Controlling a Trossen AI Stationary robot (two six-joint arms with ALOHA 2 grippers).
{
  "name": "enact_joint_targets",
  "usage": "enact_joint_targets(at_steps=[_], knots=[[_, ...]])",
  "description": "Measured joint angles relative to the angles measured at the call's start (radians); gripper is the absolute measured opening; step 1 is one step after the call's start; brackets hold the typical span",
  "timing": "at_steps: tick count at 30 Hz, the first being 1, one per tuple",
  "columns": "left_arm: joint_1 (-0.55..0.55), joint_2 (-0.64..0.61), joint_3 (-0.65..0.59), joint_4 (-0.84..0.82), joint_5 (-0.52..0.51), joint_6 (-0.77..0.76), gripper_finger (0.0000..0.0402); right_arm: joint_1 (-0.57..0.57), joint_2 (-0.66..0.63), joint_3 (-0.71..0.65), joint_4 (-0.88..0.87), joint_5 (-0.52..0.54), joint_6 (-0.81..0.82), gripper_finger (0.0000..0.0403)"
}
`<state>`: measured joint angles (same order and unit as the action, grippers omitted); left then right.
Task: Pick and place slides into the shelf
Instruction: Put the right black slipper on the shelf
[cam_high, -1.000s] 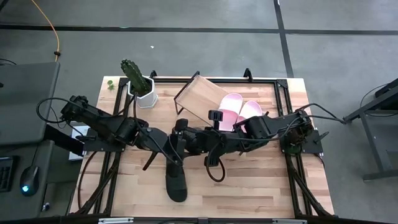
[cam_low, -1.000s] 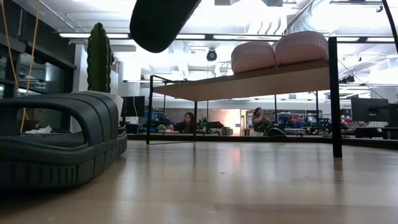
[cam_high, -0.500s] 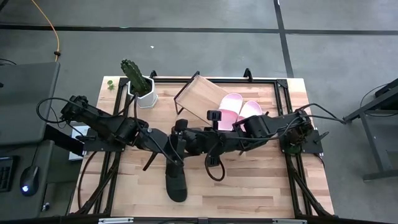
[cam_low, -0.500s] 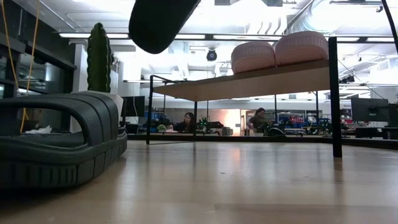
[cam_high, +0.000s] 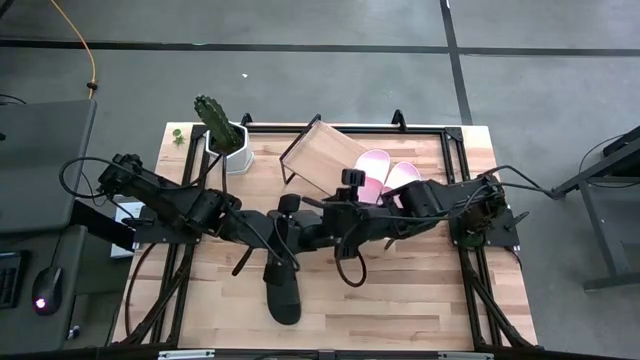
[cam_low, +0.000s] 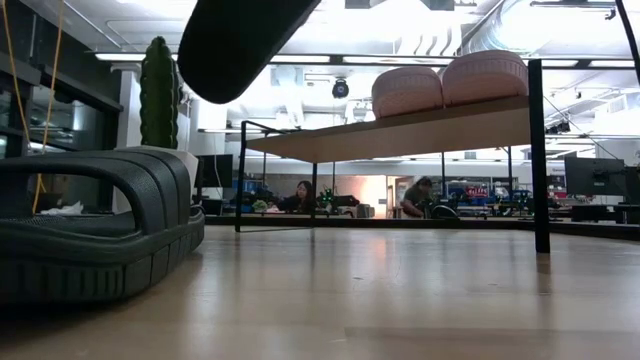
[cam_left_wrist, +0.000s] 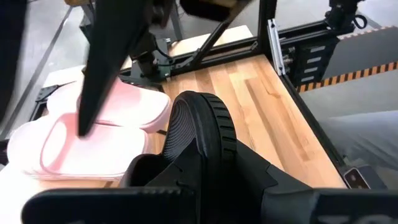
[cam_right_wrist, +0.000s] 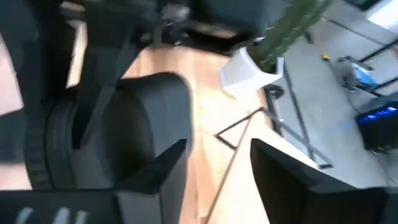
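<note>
Your left pincer (cam_high: 277, 232) is clamping one black slide (cam_left_wrist: 199, 143) and holding it in the air over the middle of the table (cam_high: 420, 300), just in front of the shelf (cam_high: 322, 150). Your right pincer (cam_right_wrist: 217, 180) is standing open right beside that same slide, gripping nothing. The second black slide (cam_high: 283, 292) is lying flat near the table edge farthest from the shelf. The two pink slides (cam_high: 385, 175) are sitting side by side on the right end of the shelf.

Here is what you are risking:
- The left pincer is carrying the raised slide alone, so it may be pivoting or slipping in the grip; a sudden swing could be dropping it onto the slide below.
- The two arms are crowding each other over the middle of the table, so pulling the right arm back carelessly could be knocking the slide loose.
- A slide let go too high could be sliding off the shelf board or nudging the pink pair.
- The potted cactus (cam_high: 225, 135) is standing near the shelf's left end, within reach of a wide sweep.

No brand, label or writing is showing legibly anywhere.
</note>
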<state>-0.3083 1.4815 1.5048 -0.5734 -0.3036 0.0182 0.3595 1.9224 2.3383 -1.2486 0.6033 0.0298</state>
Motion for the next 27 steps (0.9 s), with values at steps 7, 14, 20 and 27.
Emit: enact_joint_targets(at_steps=[7,14,20,27], knots=[[0.0,-0.001,0.0,-0.007,-0.002,0.088,0.004,0.0,-0.052,0.007,-0.138,0.136,0.132,0.019],[0.0,-0.002,0.001,-0.006,-0.032,0.209,0.004,0.004,-0.086,0.005,-0.327,0.122,0.379,0.0188],[0.0,-0.028,0.003,-0.04,-0.178,0.295,0.0045,0.022,-0.092,0.0,-0.323,0.048,0.384,0.0188],[0.001,-0.072,0.003,-0.062,-0.294,0.369,0.0039,0.017,-0.099,0.0,-0.322,0.1,0.366,0.0188]])
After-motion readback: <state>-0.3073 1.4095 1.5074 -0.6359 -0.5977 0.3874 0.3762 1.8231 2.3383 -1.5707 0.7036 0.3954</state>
